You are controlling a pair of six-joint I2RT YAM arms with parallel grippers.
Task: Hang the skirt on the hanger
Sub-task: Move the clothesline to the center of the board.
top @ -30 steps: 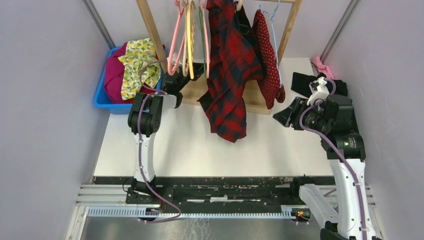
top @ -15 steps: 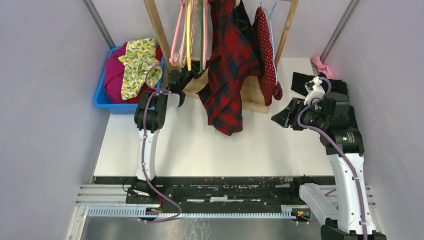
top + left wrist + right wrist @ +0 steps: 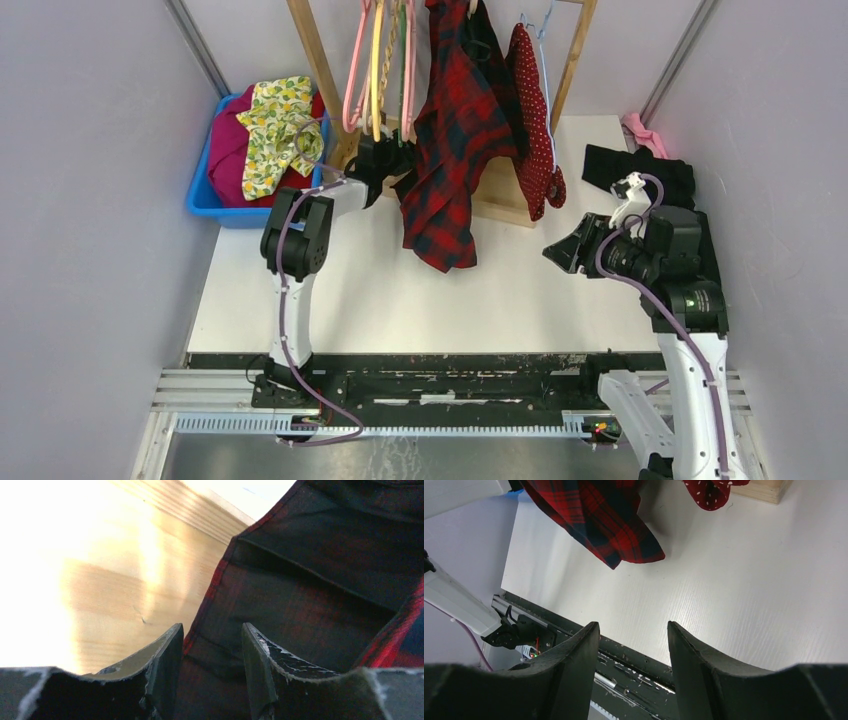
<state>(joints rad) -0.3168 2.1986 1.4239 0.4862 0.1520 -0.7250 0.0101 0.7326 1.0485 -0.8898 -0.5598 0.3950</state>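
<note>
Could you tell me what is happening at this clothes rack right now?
The dark-red polka-dot garment hangs on the thin lilac hanger at the right end of the wooden rack, beside a plaid garment. The left pincer is open and close to the plaid cloth, gripping nothing. The right pincer, also open and empty, hovers over the white table to the right of the rack.

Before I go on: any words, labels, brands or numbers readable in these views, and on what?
No readable text in any view.
The polka-dot garment, plaid skirt and lemon-print cloth show patterns only.
No label shows on the blue bin.
</note>
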